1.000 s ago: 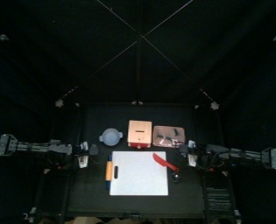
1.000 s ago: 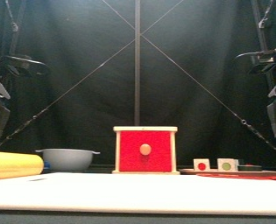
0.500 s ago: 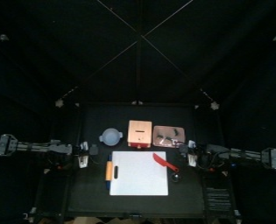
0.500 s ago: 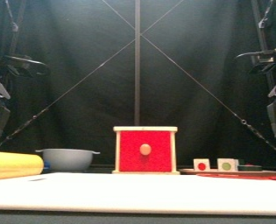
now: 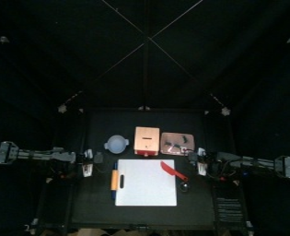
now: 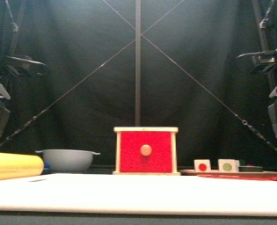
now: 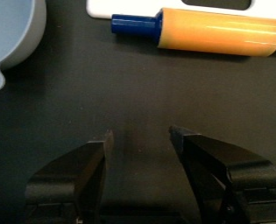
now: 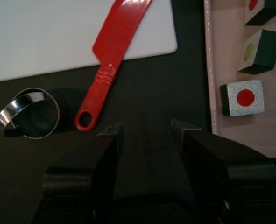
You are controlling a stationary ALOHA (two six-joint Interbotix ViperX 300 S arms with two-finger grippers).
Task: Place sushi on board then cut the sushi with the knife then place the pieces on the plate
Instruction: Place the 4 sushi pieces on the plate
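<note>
The left tool (image 7: 140, 136) and right tool (image 8: 144, 129) rest empty, jaws apart, at 9 and 3 o'clock, so either can reach the white board (image 5: 147, 184). The sushi (image 8: 243, 96) sits on the pink tray (image 8: 222, 66) at the board's 1 o'clock.

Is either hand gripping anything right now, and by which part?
Nothing is held. The left hand and right hand are both open and empty over the black table.

Left gripper (image 7: 140, 133) and right gripper (image 8: 145, 125) rest low (fingers (image 7: 86, 159) parted).
</note>
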